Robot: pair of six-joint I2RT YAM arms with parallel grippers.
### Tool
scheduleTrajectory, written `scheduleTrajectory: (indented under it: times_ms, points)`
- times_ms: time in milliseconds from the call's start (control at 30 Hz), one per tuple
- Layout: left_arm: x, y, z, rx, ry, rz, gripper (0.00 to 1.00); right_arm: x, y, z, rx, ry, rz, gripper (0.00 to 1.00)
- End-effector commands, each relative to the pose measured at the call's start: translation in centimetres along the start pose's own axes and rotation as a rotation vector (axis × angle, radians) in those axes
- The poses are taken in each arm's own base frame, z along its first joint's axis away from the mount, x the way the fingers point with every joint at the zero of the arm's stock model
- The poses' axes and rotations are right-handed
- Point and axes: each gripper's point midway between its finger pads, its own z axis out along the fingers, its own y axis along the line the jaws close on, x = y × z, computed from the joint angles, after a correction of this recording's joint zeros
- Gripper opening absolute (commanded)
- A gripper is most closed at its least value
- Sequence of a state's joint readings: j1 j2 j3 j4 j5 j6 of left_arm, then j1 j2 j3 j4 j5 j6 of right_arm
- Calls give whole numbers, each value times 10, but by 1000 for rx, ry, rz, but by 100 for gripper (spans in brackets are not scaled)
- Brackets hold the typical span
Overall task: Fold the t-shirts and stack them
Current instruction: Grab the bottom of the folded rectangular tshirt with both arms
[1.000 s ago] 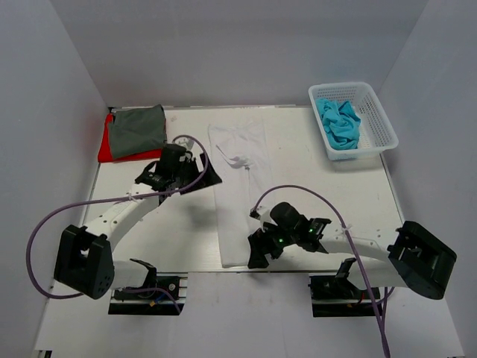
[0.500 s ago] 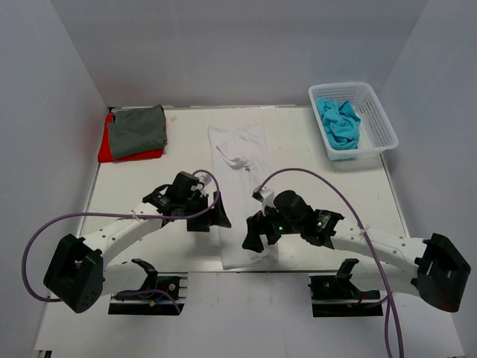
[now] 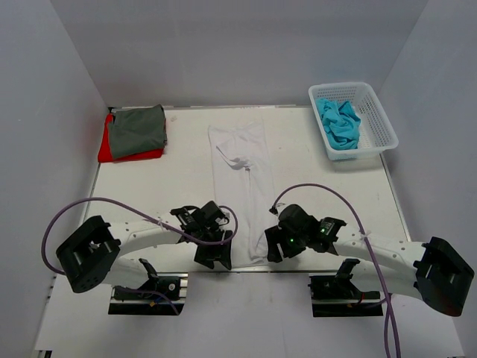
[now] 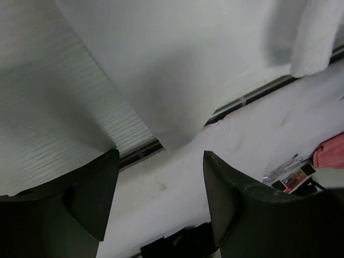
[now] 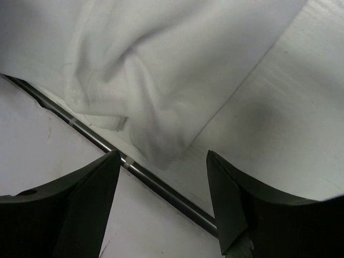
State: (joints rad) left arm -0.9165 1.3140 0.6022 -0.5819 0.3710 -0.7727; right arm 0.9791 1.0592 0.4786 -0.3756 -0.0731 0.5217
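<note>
Stack: dark grey t-shirt (image 3: 136, 128) laid on red t-shirt (image 3: 106, 151), far left of the desk (image 3: 328, 194).
Left hand (image 3: 212, 253): closing, about three-quarters open, empty, at the near-left corner of the white t-shirt (image 3: 242, 171), a long strip laid mid-desk.
Right hand (image 3: 274, 246): closing, about three-quarters open, empty, at the bunched near-right corner.
Risk: only one layer may be caught, so the lengthwise fold could be pulled apart.
</note>
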Motion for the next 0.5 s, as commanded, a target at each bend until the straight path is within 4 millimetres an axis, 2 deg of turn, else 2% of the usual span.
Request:
scheduleTrajectory:
  times_ms: [0,100,267,300,367,400,467]
  points:
    - [-1,-2,8,-19,-18,5,72,6,6,-2,-29,31,18,70]
    - [0,1,13,-37,-12,-4,69,7,5,2,-30,28,32,68]
    - [0,6,18,-78,-18,-13,55,10,2,7,-14,45,48,46]
    - [-2,4,19,-70,-26,-9,49,11,1,9,-7,47,64,37]
    - [2,4,21,-71,-21,-24,44,12,-2,9,6,41,79,29]
    - [4,8,22,-77,-16,-27,40,11,0,10,-3,37,80,22]
    - [7,6,21,-77,-13,-38,22,13,1,8,-6,38,88,3]
